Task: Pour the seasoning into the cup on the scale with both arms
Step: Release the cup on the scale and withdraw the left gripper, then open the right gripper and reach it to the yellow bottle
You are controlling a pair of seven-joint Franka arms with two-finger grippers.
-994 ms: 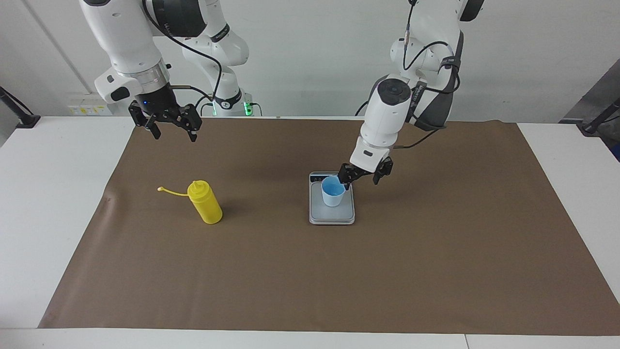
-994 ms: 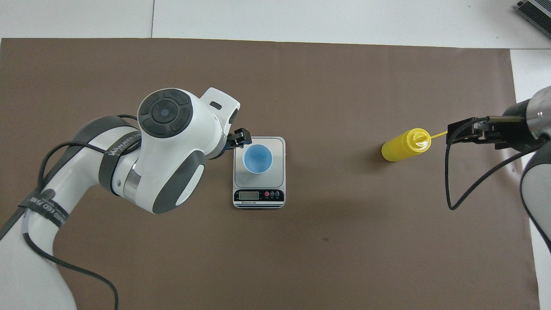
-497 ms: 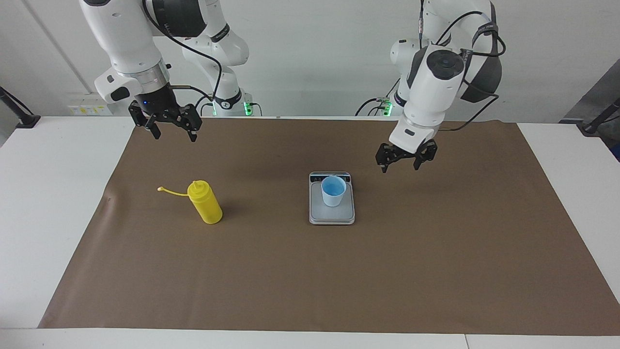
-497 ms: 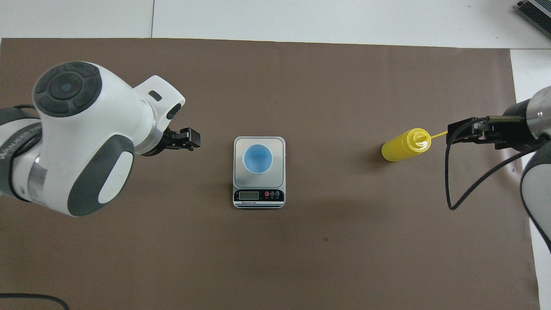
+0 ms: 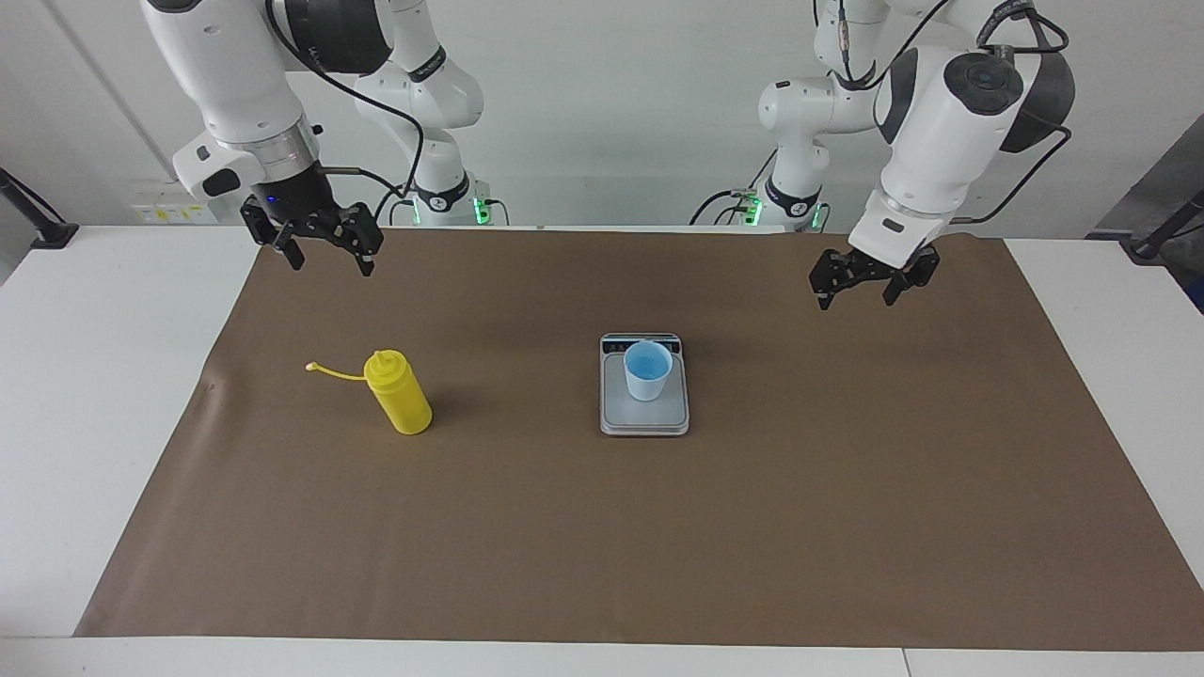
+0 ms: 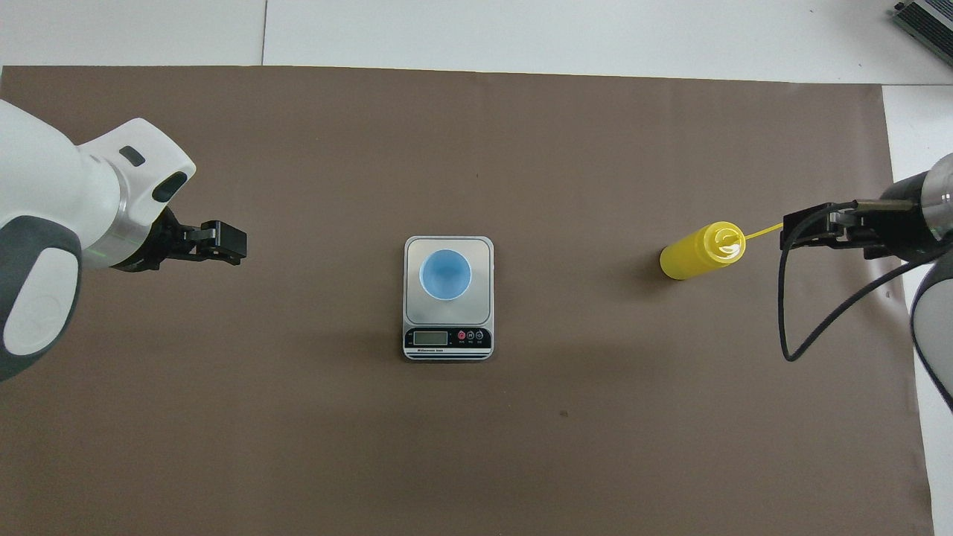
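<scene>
The light blue cup (image 5: pixel 647 371) stands upright on the silver-grey scale (image 5: pixel 644 419) at the middle of the brown mat; both also show in the overhead view, the cup (image 6: pixel 445 274) on the scale (image 6: pixel 447 339). The yellow seasoning bottle (image 5: pixel 400 393) stands upright toward the right arm's end, its cap strap hanging out; it also shows in the overhead view (image 6: pixel 696 253). My left gripper (image 5: pixel 856 296) is open and empty, raised over the mat toward the left arm's end, well apart from the cup. My right gripper (image 5: pixel 329 261) is open and empty, raised over the mat's edge near the bottle's strap.
A brown mat (image 5: pixel 602 545) covers most of the white table (image 5: pixel 103 395). The scale's display strip (image 6: pixel 447 339) faces the robots.
My left gripper has drawn away from the cup on the scale, rising and moving toward the left arm's end. The cup stays on the scale. My right gripper has shifted only slightly.
</scene>
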